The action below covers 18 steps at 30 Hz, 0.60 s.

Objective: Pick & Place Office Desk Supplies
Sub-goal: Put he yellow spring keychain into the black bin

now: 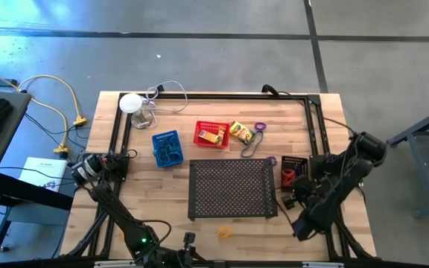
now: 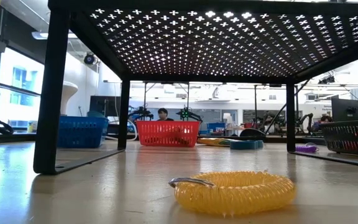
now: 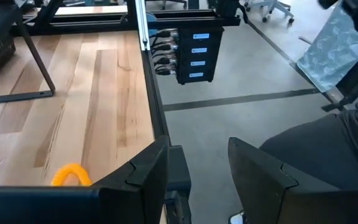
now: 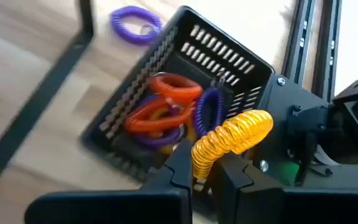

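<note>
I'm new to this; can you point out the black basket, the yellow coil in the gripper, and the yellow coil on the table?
black basket (image 4: 225,46): right wrist view, back wall.
held yellow coil (image 4: 235,138): right wrist view, middle.
loose yellow coil (image 2: 235,191): low view, front.

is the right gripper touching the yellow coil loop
Touching: the right wrist view shows the right gripper shut on the yellow coil loop.

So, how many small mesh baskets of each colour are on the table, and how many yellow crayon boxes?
Blue mesh basket: 1
Red mesh basket: 1
Black mesh basket: 1
Yellow crayon boxes: 2, one inside the red mesh basket, one on the table beside it
Total: 5
</note>
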Tool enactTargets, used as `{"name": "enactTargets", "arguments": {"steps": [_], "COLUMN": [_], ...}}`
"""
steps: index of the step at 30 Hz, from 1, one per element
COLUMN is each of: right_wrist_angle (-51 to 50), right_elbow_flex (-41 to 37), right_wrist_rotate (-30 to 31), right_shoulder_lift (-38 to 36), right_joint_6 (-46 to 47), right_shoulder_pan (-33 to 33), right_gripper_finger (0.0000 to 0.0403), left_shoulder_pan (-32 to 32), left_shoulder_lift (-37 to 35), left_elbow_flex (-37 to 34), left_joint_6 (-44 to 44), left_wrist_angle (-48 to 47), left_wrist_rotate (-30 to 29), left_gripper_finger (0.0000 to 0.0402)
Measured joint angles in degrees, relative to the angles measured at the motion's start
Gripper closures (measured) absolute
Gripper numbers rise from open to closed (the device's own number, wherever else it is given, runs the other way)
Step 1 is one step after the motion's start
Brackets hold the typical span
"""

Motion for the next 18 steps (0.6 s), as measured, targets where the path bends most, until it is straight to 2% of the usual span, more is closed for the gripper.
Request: {"name": "enactTargets", "arguments": {"steps": [4,8,12,18], "right_wrist_angle": [5.53,7.58,8.77,8.04], "right_elbow_flex": [-5.81,-7.95,-8.31,-8.29], "right_wrist_rotate": [2.69,0.84,-0.84,-0.5], "right_shoulder_lift": [-2.52,-2.65,-2.65,-2.65], "right_joint_6": [-0.05,-0.57,-4.88,-6.15], "right_shoulder_pan": [-1.22,-2.23,-2.91,-3.32], "right_gripper_finger": [0.0384,0.0368,0.0321,0.0233], "left_shoulder_pan": [0.0,0.0,0.18,0.64], "left_shoulder_lift": [0.0,0.0,0.0,0.0], "left_elbow_flex": [0.0,0.0,-0.02,-0.02], "left_joint_6": [0.21,0.05,-2.0,-2.2], "left_wrist_angle": [-0.15,-0.17,-0.17,-0.57], "left_wrist_rotate": [0.05,0.05,0.07,0.09], "left_gripper_finger": [0.0241,0.0241,0.0241,0.0241]}}
